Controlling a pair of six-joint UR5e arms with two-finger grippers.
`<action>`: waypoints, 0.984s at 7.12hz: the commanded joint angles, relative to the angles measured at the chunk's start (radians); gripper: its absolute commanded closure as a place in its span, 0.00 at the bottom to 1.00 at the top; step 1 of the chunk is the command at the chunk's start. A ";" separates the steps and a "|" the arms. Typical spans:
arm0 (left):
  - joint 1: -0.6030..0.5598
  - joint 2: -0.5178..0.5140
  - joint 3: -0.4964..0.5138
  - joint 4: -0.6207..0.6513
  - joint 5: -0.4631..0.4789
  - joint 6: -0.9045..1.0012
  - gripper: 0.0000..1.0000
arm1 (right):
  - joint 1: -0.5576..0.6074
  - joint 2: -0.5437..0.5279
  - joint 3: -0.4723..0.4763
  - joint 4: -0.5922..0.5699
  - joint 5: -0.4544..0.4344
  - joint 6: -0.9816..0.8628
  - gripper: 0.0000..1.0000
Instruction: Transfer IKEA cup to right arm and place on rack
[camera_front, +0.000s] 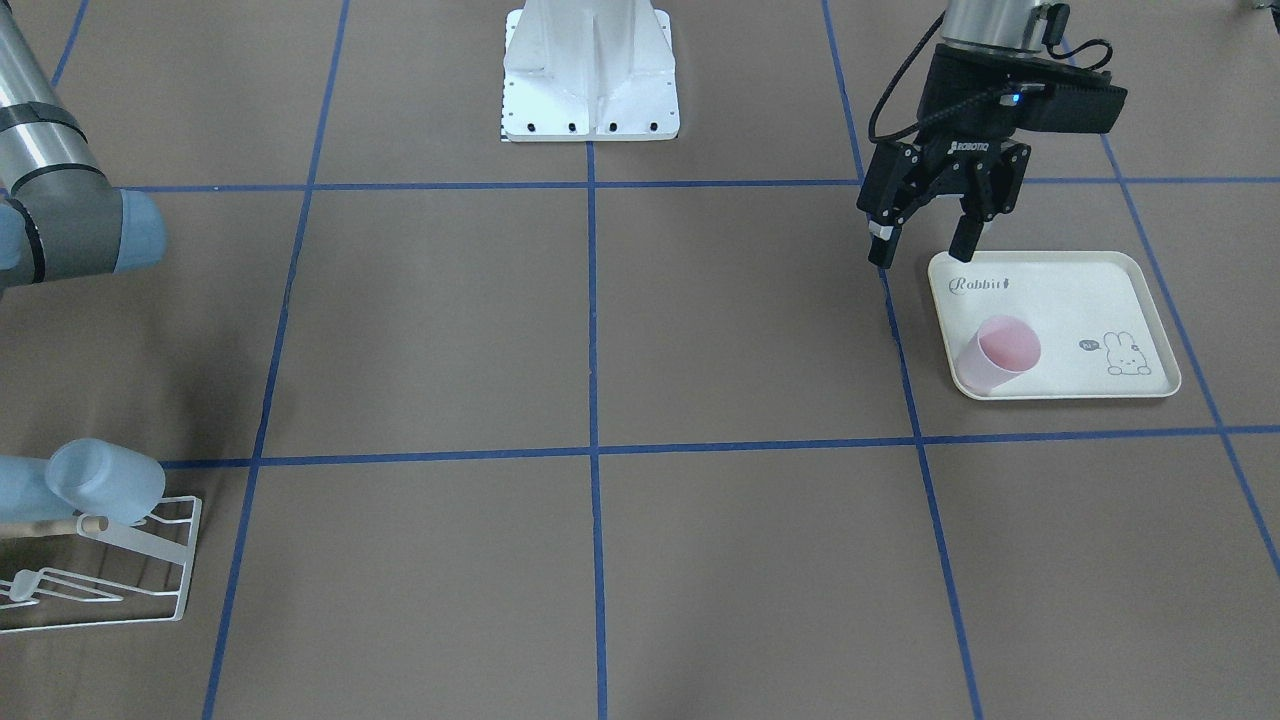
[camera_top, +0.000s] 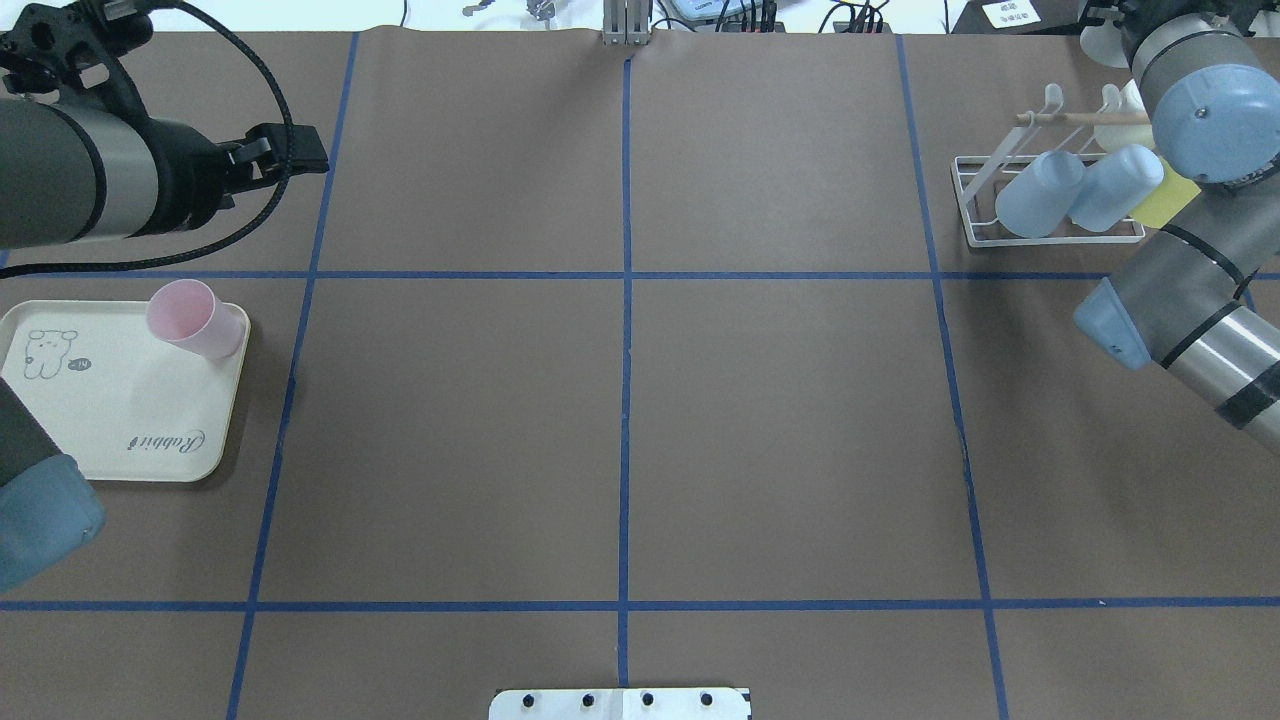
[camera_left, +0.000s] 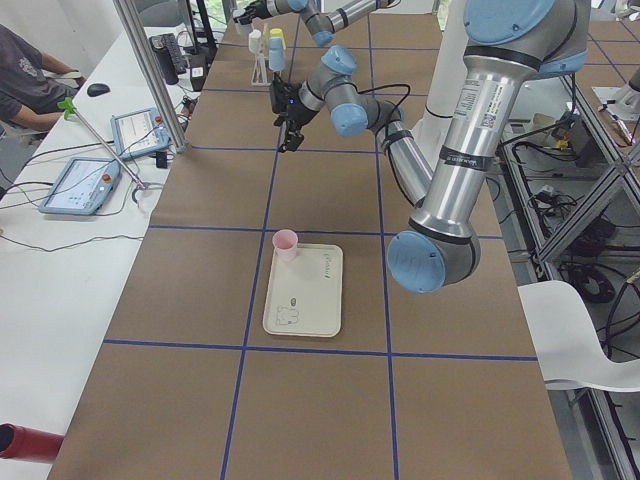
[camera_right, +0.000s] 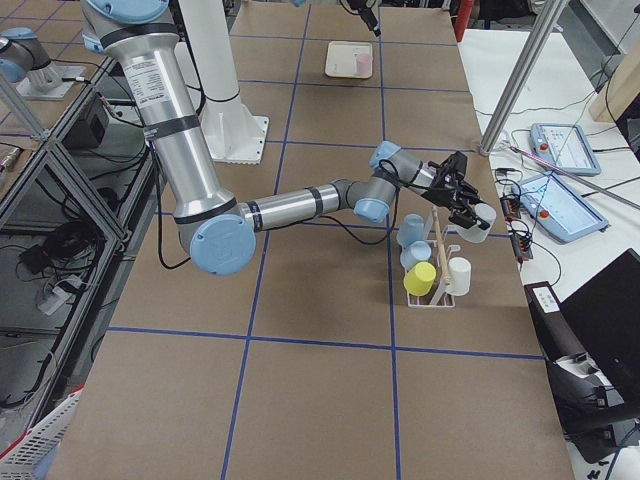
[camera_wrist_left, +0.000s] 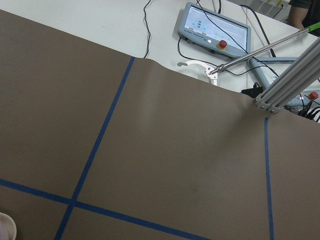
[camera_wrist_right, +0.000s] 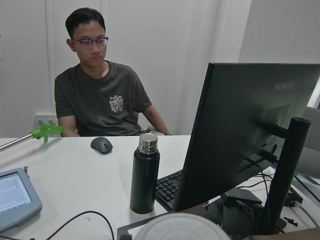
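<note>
So the left gripper (camera_front: 921, 250) hangs by the rabbit tray's (camera_front: 1140, 300) upper-left corner, fingers spread and empty. The pink cup (camera_front: 997, 352) sits on that tray, at the right of the front view. Right gripper (camera_right: 465, 208) is up by the rack (camera_right: 432, 290), holding a cup.

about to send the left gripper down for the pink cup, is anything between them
Nothing visible stands between them. The left gripper hangs open above the table, past the tray's edge. The pink cup is the only thing on the tray, with bare surface around it.
</note>
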 joint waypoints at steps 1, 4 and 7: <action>0.001 0.001 0.000 0.000 0.000 0.000 0.00 | -0.017 0.000 -0.027 0.005 0.006 0.000 1.00; -0.001 0.001 0.000 0.000 -0.002 0.000 0.00 | -0.054 -0.011 -0.028 0.005 0.004 -0.001 1.00; 0.001 -0.001 -0.010 0.000 -0.002 -0.001 0.00 | -0.053 -0.024 -0.027 0.008 0.013 -0.003 1.00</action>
